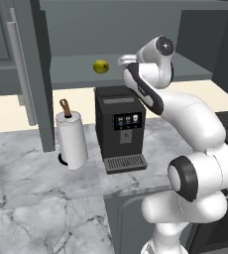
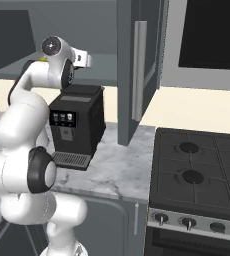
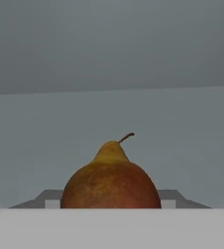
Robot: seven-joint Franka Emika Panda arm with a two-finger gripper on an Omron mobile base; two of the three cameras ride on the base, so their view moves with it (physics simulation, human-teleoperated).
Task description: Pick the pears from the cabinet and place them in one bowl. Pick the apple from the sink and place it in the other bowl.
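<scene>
The brownish-red pear (image 3: 111,182) sits upright on the grey shelf of the cabinet (image 1: 76,72), stem up. My gripper (image 3: 110,203) is shut on it, one grey finger tip (image 3: 53,202) showing at each side of the fruit. In the left base view the arm reaches into the cabinet, and its wrist hides the hand and this pear. The yellow-green pear (image 1: 101,66) lies on the same shelf, a little to the left of the wrist. In the right base view the hand (image 2: 84,60) points over the shelf beside the open cabinet door (image 2: 137,65).
A black coffee machine (image 1: 121,129) stands on the marble counter (image 1: 31,198) right under the shelf, with a paper towel roll (image 1: 71,139) to its left. An open cabinet door (image 1: 34,74) hangs at the left. A gas stove (image 2: 202,170) lies to the right.
</scene>
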